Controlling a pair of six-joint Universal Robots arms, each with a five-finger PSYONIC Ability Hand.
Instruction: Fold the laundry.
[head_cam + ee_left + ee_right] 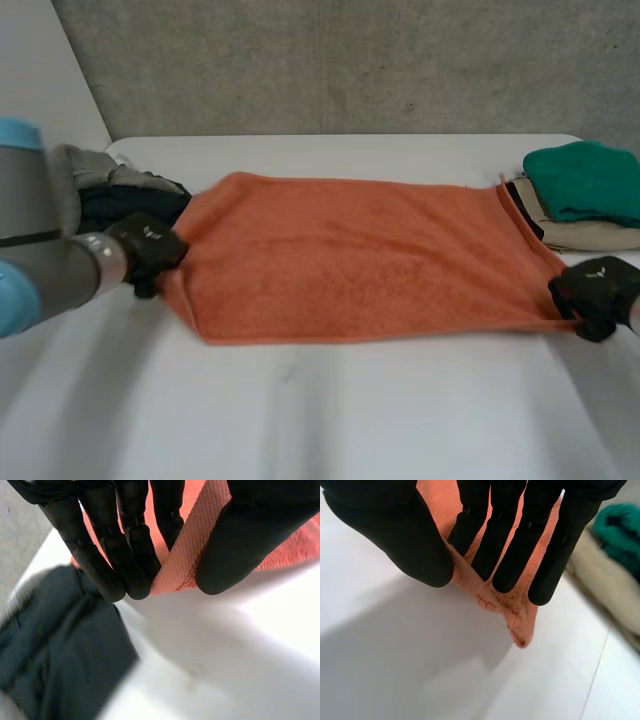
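Note:
An orange towel lies spread flat across the middle of the white table. My left hand is at the towel's left edge, near the front corner. In the left wrist view its fingers and thumb pinch the orange towel edge between them. My right hand is at the towel's front right corner. There its fingers and thumb pinch the orange corner, which hangs down past the fingertips.
A dark garment pile lies at the back left, just behind my left hand, and shows as dark cloth below its fingers. Folded green and beige laundry is stacked at the back right, close to my right hand.

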